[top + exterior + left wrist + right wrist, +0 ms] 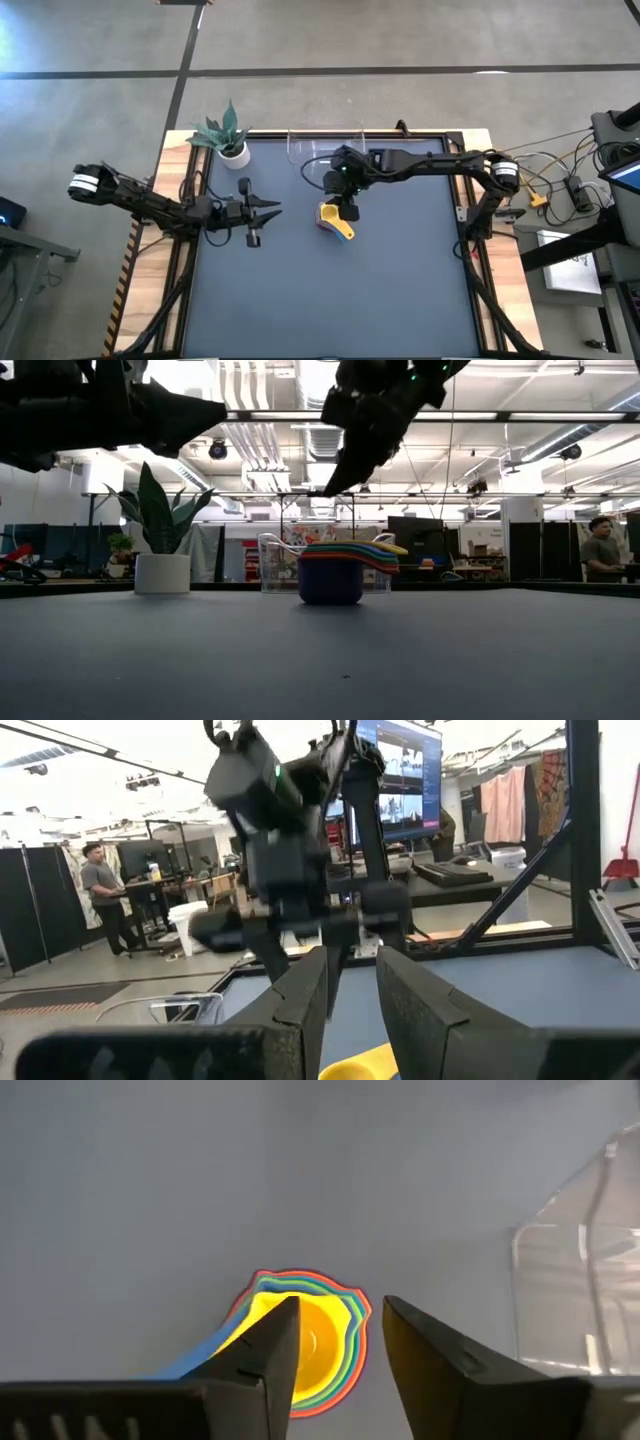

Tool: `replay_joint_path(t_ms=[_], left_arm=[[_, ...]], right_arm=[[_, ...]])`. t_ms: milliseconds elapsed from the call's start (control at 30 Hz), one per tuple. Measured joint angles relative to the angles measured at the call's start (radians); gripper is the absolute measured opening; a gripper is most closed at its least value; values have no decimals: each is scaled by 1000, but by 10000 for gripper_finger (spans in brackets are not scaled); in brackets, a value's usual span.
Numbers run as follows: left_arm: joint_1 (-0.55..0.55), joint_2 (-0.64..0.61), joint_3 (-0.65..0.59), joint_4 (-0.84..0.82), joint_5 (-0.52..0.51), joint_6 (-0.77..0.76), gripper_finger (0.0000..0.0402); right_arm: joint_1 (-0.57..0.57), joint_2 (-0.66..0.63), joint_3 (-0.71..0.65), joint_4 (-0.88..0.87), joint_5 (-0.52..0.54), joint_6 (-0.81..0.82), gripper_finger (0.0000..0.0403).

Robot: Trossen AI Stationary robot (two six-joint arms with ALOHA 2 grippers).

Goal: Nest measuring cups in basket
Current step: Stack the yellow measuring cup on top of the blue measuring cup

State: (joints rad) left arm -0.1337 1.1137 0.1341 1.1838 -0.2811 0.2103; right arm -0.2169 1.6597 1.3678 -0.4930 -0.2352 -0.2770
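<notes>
Measuring cups (pixel 305 1342), smooth plastic scoops already nested with yellow innermost, sit as one stack on the matte dark table (pixel 330 290), just in front of the clear rounded plastic basket (pixel 283 564), not yet in it; right gripper (pixel 347 210) hovers above, fingers apart and empty, left gripper (pixel 268 211) waits aside, also parted.

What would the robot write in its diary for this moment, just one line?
stage: cups nested, not in basket | measuring cups: stacked on table | basket: empty | right gripper: open above stack | left gripper: waiting left
</notes>
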Motion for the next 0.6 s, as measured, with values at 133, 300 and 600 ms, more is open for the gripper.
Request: replay_joint_path(t_ms=[133,300,600], left_arm=[[0,0,14,-63,-3,-9,75],[0,15,137,-343,-41,-8,75],[-1,207,458,-741,-45,12,75]], right_arm=[[4,-72,-26,-13,1,46,143],[29,-179,-153,79,5,97,136],[43,-341,-483,299,139,238,134]])
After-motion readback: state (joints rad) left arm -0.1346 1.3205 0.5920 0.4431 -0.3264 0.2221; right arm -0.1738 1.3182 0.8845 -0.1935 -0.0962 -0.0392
